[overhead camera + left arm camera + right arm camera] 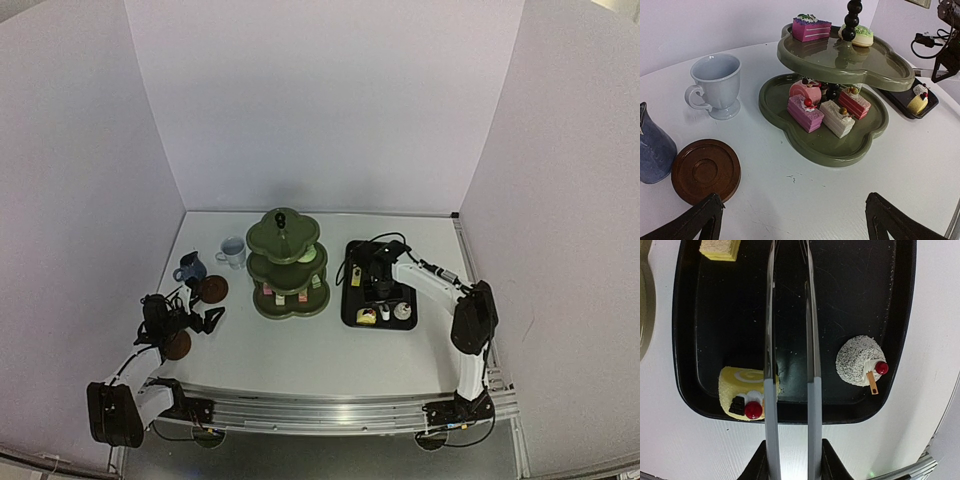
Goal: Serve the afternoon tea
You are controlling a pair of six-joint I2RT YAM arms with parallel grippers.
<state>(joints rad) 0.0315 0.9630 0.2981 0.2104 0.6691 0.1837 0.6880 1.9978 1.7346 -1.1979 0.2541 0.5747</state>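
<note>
Green and scalloped, the three-tier stand (830, 152) sits on the white surface (805, 200), its tiers already carrying cakes. A yellow roll cake (742, 390) and a white domed cake (858, 360) wait on the black tray (855, 285) beside it. Our right hand (794, 462) is clamped on the metal tongs (812, 340) above the tray, presumably to lift cakes without squashing them. Our left hand (790, 225) hangs wide open near a brown saucer (705, 170).
</note>
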